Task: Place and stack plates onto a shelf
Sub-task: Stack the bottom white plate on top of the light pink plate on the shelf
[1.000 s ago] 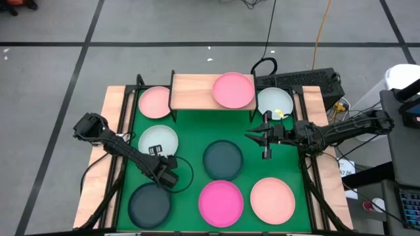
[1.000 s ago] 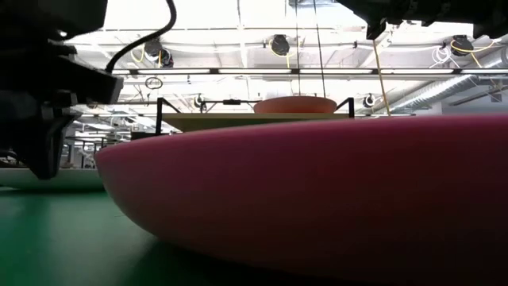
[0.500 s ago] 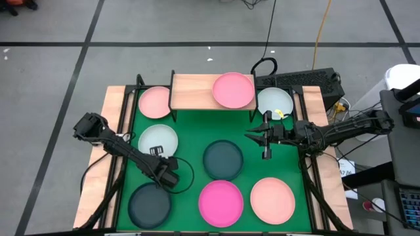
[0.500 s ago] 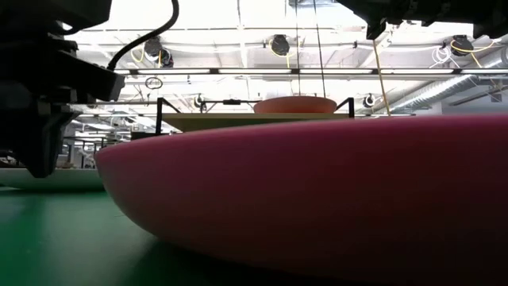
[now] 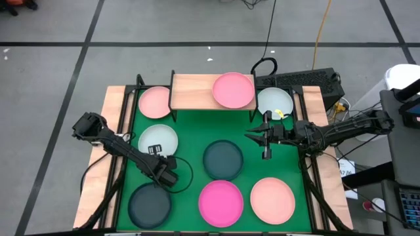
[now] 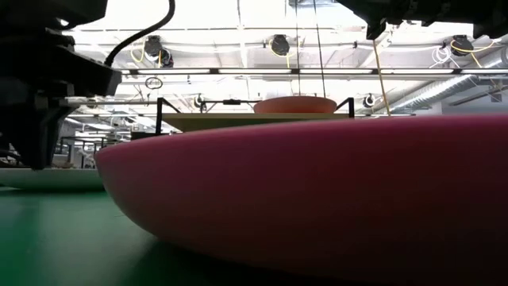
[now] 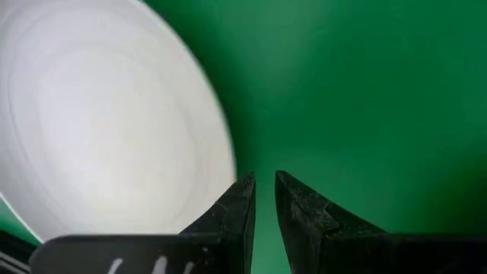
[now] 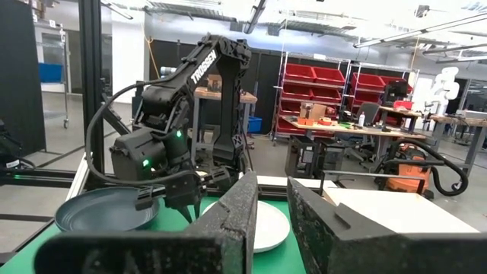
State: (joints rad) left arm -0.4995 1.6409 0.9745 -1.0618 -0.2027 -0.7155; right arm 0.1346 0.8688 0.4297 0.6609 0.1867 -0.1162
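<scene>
Left tool (image 7: 262,205) nearly closed, empty, beside white plate (image 7: 106,114); rim may slip when gripped. Right tool (image 5: 252,137) narrow-gapped, empty, waiting.

Rose plate (image 5: 233,90) on light-wood shelf (image 5: 193,91); green mat (image 5: 190,137).

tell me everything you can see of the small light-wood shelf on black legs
The small light-wood shelf is a flat rectangular board of pale bare wood, standing level on thin black metal legs at the far edge of the green mat. Black posts rise at its corners. One round rose-pink plate lies flat on its right half; the left half is bare. A light pink plate lies on the mat beside its left end, partly under it. Neither gripper touches it.
</scene>
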